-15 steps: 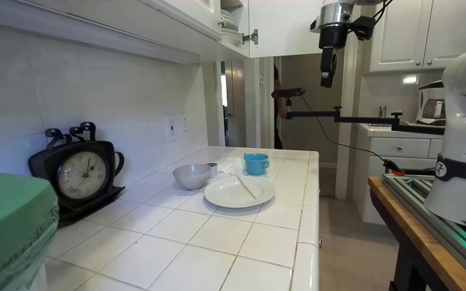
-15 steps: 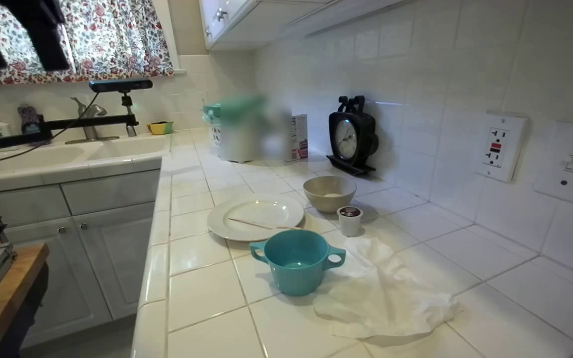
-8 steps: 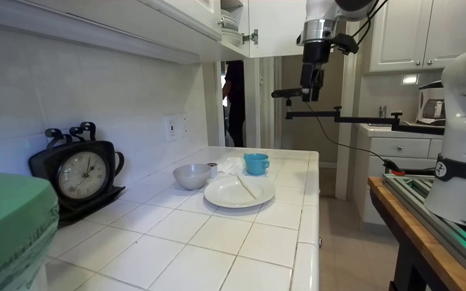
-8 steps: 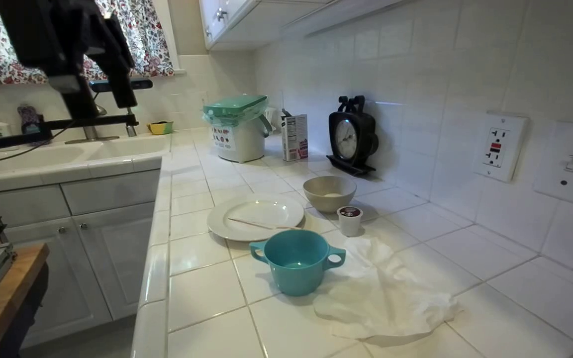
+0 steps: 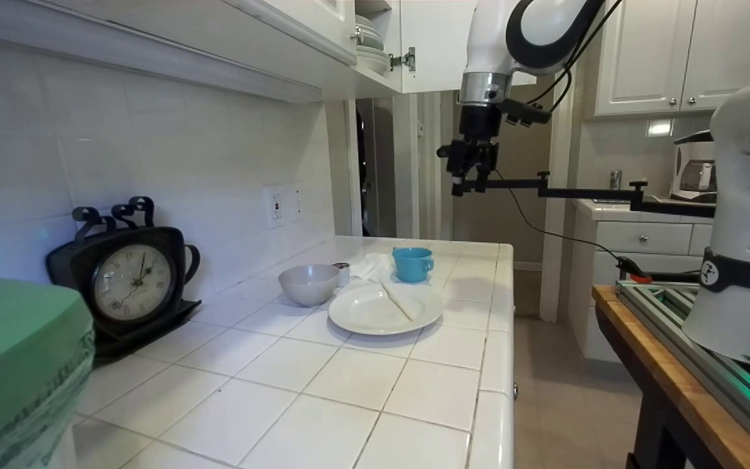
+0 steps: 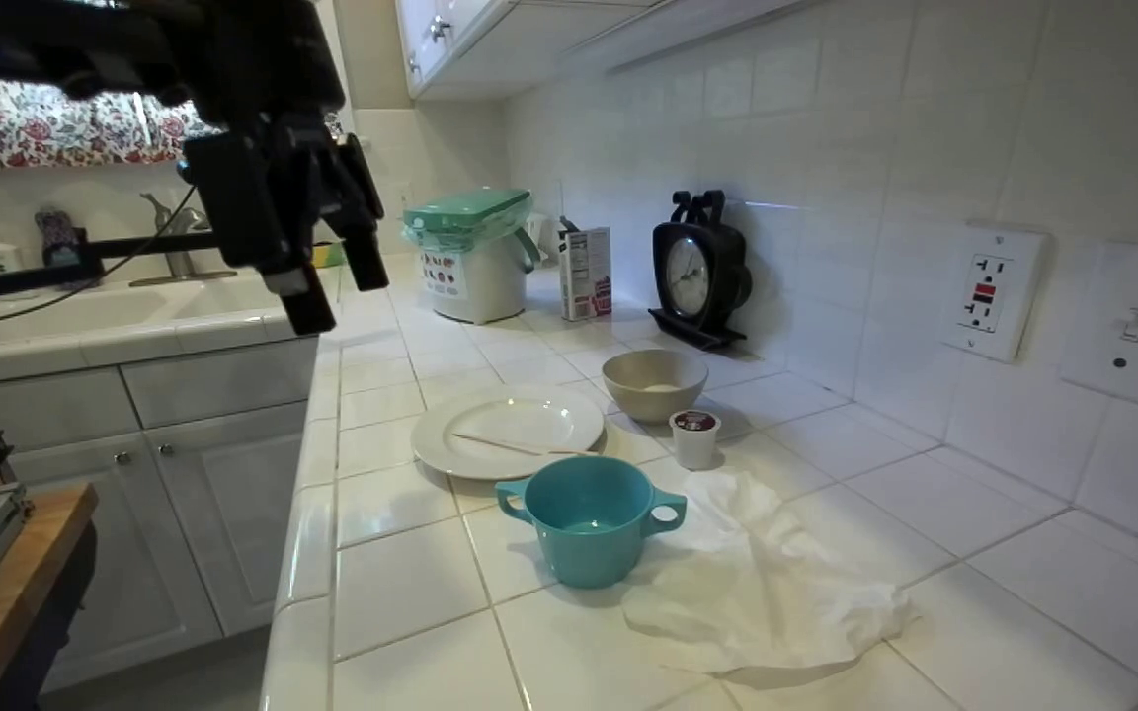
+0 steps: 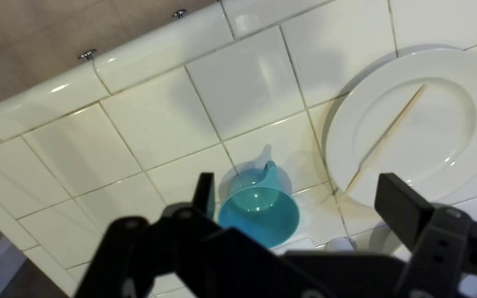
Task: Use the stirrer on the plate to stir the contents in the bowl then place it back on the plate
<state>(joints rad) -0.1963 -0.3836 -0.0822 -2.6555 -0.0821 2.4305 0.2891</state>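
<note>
White tiles (image 6: 411, 583) beneath plate (image 6: 520, 410), floral curtain (image 6: 45, 133)

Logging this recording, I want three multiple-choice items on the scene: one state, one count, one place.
1. The black gripper is:
A) shut; B) hidden; C) open

2. Handles on the round turquoise cup:
A) none; B) two; C) four

3. The thin, pale, stick-like stirrer lies:
A) on the round white plate; B) in the cup; C) in the gripper

1 C: the wrist view shows its fingers well apart.
2 B: an exterior view shows one each side.
3 A: all three views show it there.
</note>
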